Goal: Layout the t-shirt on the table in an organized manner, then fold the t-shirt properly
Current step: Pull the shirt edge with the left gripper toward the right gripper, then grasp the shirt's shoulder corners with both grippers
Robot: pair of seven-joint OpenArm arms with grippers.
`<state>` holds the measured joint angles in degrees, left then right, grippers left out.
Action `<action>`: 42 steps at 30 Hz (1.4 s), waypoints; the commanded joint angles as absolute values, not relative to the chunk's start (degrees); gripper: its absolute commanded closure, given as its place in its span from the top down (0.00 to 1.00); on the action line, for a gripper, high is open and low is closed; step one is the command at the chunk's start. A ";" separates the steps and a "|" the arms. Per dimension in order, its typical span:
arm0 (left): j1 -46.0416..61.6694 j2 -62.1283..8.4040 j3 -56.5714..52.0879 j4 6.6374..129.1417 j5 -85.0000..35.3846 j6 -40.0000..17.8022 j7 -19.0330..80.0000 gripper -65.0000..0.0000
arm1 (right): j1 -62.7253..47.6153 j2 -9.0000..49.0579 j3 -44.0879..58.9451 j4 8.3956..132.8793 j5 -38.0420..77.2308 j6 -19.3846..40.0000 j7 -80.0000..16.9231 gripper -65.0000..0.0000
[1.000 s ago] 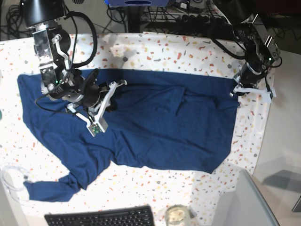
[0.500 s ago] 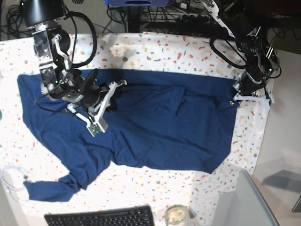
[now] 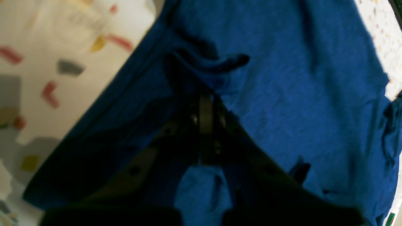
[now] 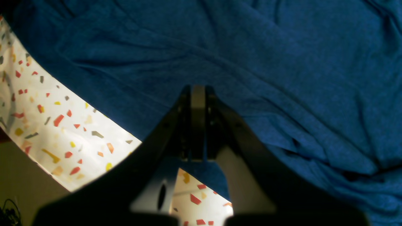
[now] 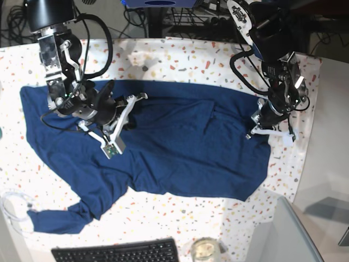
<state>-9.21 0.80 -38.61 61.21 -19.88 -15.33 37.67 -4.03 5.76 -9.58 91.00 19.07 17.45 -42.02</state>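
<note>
The dark navy t-shirt (image 5: 185, 142) lies spread across the speckled table (image 5: 180, 57), with one sleeve trailing to the front left. In the base view my left gripper (image 5: 268, 132) stands over the shirt's right hem. The left wrist view shows that gripper (image 3: 205, 100) shut, with a fold of t-shirt (image 3: 298, 94) pinched at its tip and bare table (image 3: 47, 47) beside it. My right gripper (image 5: 130, 121) hovers over the shirt's left half. Seen from the right wrist, it (image 4: 198, 91) is shut, and creases in the t-shirt (image 4: 282, 47) run out from beneath its tip, next to table (image 4: 62, 125).
A black keyboard (image 5: 117, 252) and a glass jar (image 5: 206, 250) sit at the front edge. A clear coiled tube (image 5: 13, 204) lies at the left edge. A grey panel (image 5: 292, 234) stands at the front right corner. Cables (image 5: 218, 19) hang behind the table.
My left arm has swung in from the table's right edge toward the middle and front, drawing the shirt's upper right hem corner inward. The right arm has stayed still.
</note>
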 commanded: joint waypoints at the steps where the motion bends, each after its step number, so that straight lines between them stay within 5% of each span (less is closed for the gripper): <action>1: -10.77 0.48 -38.73 62.02 -20.62 -15.69 36.79 0.00 | -3.38 6.02 -9.36 91.91 19.56 17.80 -40.84 0.00; 16: -10.42 0.57 -39.08 65.36 -20.79 -15.69 36.88 0.00 | -4.44 7.60 -9.10 92.97 19.56 17.80 -40.66 0.00; 23: 2.51 0.40 -39.16 79.78 -22.99 -16.13 36.53 0.00 | -11.82 2.68 10.07 101.32 19.56 17.80 -33.10 0.00; 29: 13.14 -4.70 -45.05 82.33 -42.24 -25.36 36.88 0.00 | -10.77 0.66 29.05 101.14 25.80 22.37 -33.36 0.02; 36: 15.69 -4.53 -49.36 80.57 -43.56 -25.45 36.88 0.00 | -5.58 4.44 48.75 89.45 45.14 26.68 -51.30 0.43; 40: 15.34 -4.26 -50.24 77.58 -43.65 -25.63 36.70 0.52 | -5.93 6.73 50.59 83.38 48.13 30.37 -53.14 0.53; 42: 15.16 -4.26 -50.15 76.35 -43.56 -25.63 36.62 0.69 | -6.55 7.16 50.77 82.86 48.04 32.40 -53.23 0.53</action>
<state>15.40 -3.68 -50.00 75.46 -42.50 -25.30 37.50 -6.92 5.82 50.52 82.00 46.35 31.68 -54.43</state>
